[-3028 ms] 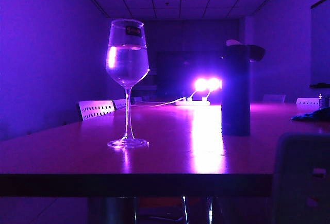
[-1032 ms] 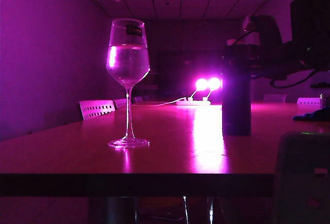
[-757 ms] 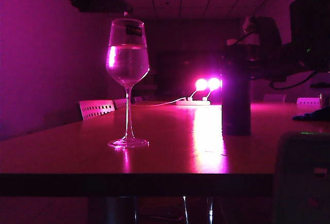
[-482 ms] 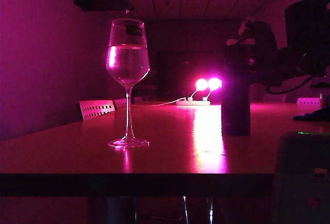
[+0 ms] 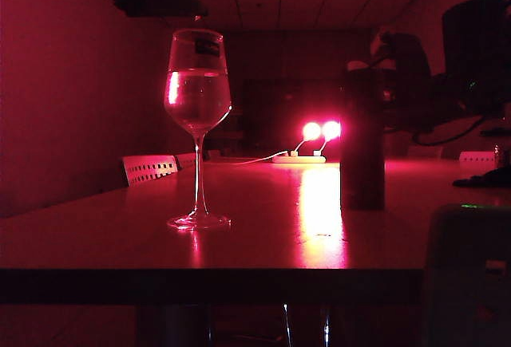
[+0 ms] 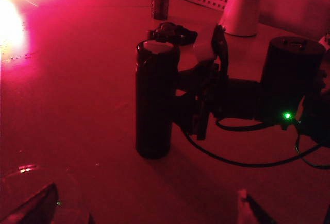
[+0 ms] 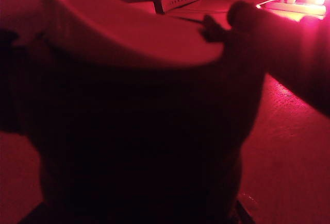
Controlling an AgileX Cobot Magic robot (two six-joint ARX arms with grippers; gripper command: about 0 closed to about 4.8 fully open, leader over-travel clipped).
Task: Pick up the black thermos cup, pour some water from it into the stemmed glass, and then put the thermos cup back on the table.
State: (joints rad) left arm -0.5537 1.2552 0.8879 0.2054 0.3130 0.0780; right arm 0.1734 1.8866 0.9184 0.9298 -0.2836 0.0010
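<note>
The right gripper (image 6: 178, 98) sits around the black cup (image 5: 363, 143); I cannot tell if it squeezes. The left gripper (image 5: 192, 0) hangs wide above the glass (image 5: 197, 104).

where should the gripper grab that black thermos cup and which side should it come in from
Probably the upper body of the black thermos cup, just below its wider lid. It stands upright on the table, a straight cylinder, so a level approach from the side away from the stemmed glass suits it. The right gripper is already there, jaws around that part. The left gripper hangs open above the glass.
</note>
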